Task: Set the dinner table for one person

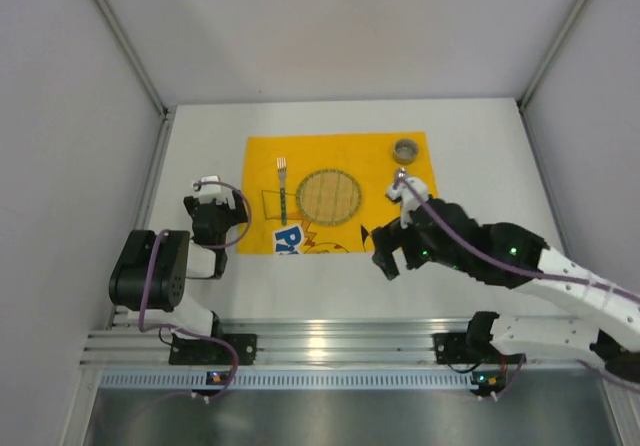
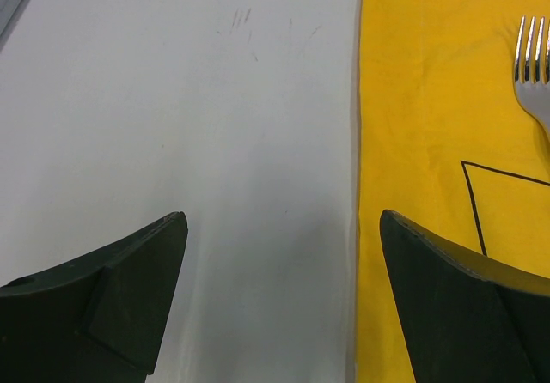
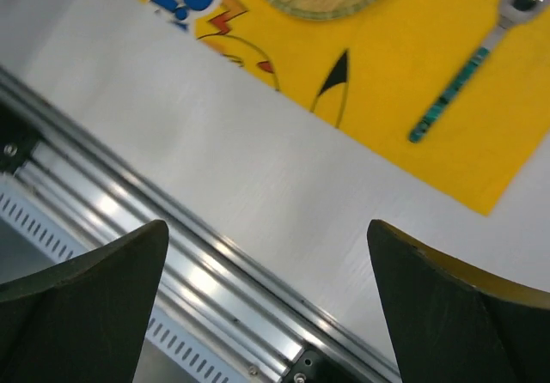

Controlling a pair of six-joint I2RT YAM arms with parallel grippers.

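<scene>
Pale grey wall panels [image 1: 340, 26] close in three sides, joined by slanting metal corner struts [image 1: 120, 36]. Ribbed aluminium rail [image 1: 340, 344] along near edge. Even, soft light.

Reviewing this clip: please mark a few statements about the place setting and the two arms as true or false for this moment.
1. The fork lies on the yellow placemat, left of the round woven plate. True.
2. The left jaws are shut on the fork. False: they stand open and empty, over the placemat's left edge.
3. A small round cup sits near the placemat's far right corner. True.
4. The right jaws hold the spoon. False: they are open and empty, and the spoon lies on the placemat.
5. The woven plate rests on bare tabletop. False: it sits on the placemat.
</scene>
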